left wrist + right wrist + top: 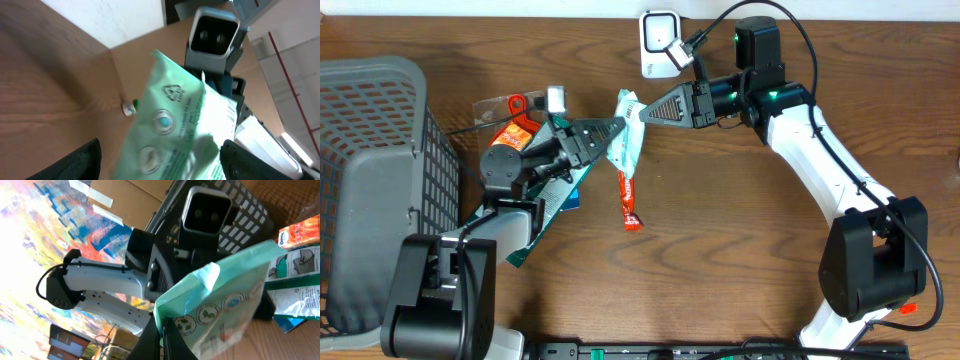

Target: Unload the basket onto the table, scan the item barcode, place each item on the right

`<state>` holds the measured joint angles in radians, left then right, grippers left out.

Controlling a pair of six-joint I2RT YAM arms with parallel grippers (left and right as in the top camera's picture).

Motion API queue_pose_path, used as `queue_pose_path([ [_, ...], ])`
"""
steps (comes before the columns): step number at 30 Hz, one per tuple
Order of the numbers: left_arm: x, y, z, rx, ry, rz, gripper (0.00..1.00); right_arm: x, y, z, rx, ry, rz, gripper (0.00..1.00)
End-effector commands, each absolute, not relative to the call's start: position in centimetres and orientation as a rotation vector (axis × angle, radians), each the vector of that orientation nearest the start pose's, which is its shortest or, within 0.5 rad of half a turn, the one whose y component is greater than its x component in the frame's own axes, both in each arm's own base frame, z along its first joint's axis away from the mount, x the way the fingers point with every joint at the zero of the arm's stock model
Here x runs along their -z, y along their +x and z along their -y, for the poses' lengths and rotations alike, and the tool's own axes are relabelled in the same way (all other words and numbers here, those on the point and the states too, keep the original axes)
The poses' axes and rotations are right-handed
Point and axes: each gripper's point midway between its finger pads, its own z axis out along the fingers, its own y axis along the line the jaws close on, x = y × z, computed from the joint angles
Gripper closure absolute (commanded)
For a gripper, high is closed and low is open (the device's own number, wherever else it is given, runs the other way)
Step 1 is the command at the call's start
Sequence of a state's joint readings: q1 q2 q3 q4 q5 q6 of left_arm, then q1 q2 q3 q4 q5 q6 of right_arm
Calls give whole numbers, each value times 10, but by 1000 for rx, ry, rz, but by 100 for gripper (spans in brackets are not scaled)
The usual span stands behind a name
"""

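Note:
The item is a mint-green pouch (pixel 626 146) held off the table between the two arms. My right gripper (pixel 638 113) is shut on its top edge; the right wrist view shows both fingers (pixel 159 339) pinching the pouch (pixel 225 305). From the left, my left gripper (pixel 610 130) stands open. Its dark fingers (pixel 85 162) flank the pouch's (pixel 175 125) lower end with a gap on each side. A white scanner (pixel 660 42) stands at the table's back edge. No barcode is readable in any view.
A red stick packet (pixel 630 200) lies below the pouch. An orange packet (pixel 512 130) and a green-white pouch (pixel 545 215) lie under the left arm. A grey basket (pixel 370 180) fills the left side. A small white-green object (pixel 130 106) sits on the table.

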<state>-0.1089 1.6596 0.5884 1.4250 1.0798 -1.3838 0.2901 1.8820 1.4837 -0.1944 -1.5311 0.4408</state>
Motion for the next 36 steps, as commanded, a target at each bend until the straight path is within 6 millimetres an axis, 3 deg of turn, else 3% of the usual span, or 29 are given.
queue_pose_path([
  [1, -245, 329, 202, 1861, 193, -1709, 24, -299, 343, -282, -2057, -870, -1901, 99],
  [12, -264, 317, 204, 1893, 255, -1634, 24, -302, 347, -281, -2019, -904, -1858, 99],
  [27, -265, 317, 204, 1910, 238, -1643, 24, -297, 364, -270, -1970, -802, -1911, 99],
  [36, -265, 317, 204, 1927, 221, -1653, 24, -283, 381, -272, -1878, -715, -1973, 99],
])
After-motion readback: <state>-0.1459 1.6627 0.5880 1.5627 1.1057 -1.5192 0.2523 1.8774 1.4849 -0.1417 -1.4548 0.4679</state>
